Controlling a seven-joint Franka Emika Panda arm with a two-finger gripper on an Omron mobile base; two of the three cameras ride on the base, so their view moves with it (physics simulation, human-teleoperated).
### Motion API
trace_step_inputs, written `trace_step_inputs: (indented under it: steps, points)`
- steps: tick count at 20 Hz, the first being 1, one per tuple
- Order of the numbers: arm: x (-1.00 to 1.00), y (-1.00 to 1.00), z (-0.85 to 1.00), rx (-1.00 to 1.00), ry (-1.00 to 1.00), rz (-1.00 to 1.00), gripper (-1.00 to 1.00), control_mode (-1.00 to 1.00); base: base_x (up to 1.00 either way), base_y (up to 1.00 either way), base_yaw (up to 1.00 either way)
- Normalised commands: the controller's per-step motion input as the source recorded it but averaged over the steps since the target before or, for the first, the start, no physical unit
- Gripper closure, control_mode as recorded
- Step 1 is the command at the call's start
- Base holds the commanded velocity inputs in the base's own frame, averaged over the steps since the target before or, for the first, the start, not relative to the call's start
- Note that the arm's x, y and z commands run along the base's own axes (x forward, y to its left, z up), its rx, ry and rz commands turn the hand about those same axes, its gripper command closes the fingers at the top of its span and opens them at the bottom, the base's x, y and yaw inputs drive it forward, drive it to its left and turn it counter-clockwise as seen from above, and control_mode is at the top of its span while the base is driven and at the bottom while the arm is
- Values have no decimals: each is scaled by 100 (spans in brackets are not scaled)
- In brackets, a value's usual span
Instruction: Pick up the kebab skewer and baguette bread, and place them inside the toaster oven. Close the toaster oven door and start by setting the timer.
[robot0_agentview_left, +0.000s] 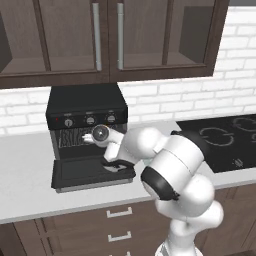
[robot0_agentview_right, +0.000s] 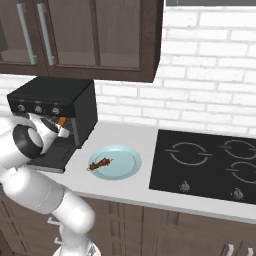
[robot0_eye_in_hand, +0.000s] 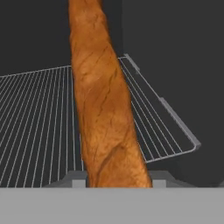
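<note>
The baguette bread (robot0_eye_in_hand: 105, 109) is running along the hand view between the fingers, which appear to be holding it, though their tips are hidden beneath the loaf. It is hanging over the wire rack (robot0_eye_in_hand: 39, 118) inside the toaster oven (robot0_agentview_left: 86, 117), so the arm is reaching into the cavity over the toaster oven door (robot0_agentview_left: 85, 172), which is lying dropped open. Judging from this, the loaf is about to be set down but not yet released. The kebab skewer (robot0_agentview_right: 100, 163) is lying on the pale blue plate (robot0_agentview_right: 122, 165) on the bench (robot0_agentview_right: 130, 137), right of the oven and untouched. Fetching it, shutting the door and turning the timer knob are all remaining. The black cooktop (robot0_agentview_right: 210, 165) is sitting further right, well clear.
</note>
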Motion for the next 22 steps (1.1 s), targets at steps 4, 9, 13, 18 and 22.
trace_step_inputs:
  steps: [4, 9, 13, 18, 22]
  points:
    - [14, 0, 0, 0, -1, 0, 100, -100, 0, 0, 0]
    - [5, 0, 0, -2, -8, 0, 100, -100, 0, 0, 0]
    - [15, 0, 0, 0, -7, 0, 100, -100, 0, 0, 0]
    - [5, 0, 0, 0, 0, 0, 100, -100, 0, 0, 0]
    - [0, 0, 0, 0, 0, 0, 100, -100, 0, 0, 0]
